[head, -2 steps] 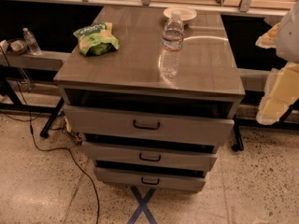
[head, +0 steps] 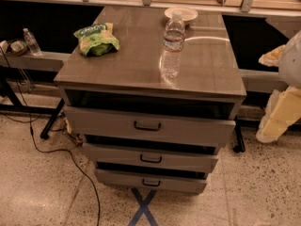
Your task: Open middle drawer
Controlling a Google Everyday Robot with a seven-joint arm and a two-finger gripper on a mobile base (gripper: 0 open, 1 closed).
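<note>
The grey wood-grain cabinet (head: 141, 65) stands in the middle of the view with three drawers. The middle drawer (head: 113, 153) has a wide low front and a small black bail handle (head: 151, 159). It stands a little out, with a dark gap above it. The top drawer (head: 103, 121) and the bottom drawer (head: 117, 178) also stand a little out. My gripper (head: 280, 117) is a cream and white shape at the right edge of the view. It is to the right of the cabinet, apart from it, and holds nothing that I can see.
On the cabinet top stand a clear water bottle (head: 173, 46), a green snack bag (head: 96, 39) and a white plate (head: 181, 14). A black cable (head: 70, 164) runs over the speckled floor at the left. Blue tape (head: 143, 208) marks the floor in front. A shelf with a small bottle (head: 32, 42) is at the left.
The cream arm at the right edge has moved down a little. The cabinet and its drawers have not moved.
</note>
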